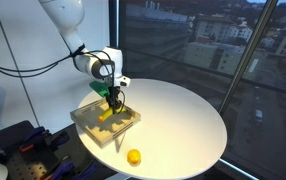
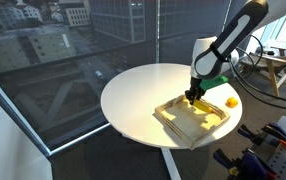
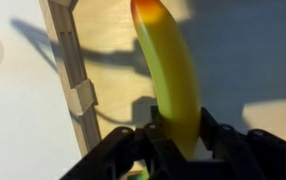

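Banana (image 3: 168, 75): smooth, yellow, orange-red at the far tip

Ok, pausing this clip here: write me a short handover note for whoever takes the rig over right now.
Gripper: shut on the banana, gripping it near the middle; the orange-tipped end points away from the wrist.
Things: the banana is held within the outline of the wooden tray; whether it touches the tray floor cannot be told. A small yellow fruit lies on the round white table, outside the tray.
Done: the banana is gripped and within the tray's outline.
Left: the banana is not yet released; the small yellow fruit lies untouched.
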`<state>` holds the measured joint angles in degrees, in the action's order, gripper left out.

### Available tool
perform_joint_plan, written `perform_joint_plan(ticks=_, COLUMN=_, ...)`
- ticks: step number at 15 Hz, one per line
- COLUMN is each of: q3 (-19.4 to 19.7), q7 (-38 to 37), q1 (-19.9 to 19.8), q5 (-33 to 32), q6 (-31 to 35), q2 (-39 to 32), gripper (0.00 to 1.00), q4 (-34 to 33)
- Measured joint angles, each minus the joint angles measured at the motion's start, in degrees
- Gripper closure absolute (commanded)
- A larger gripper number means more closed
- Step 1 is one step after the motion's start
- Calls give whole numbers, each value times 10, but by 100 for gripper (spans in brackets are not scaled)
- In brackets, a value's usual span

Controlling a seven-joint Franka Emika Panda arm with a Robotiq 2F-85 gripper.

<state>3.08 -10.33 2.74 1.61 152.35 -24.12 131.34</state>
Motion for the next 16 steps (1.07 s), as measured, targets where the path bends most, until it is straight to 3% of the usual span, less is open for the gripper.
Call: perform_joint_plan(ticks=16, q3=1, q7=19, q1=-39, q5=0, q6=-57, q2=61, gripper=84, q4=-1)
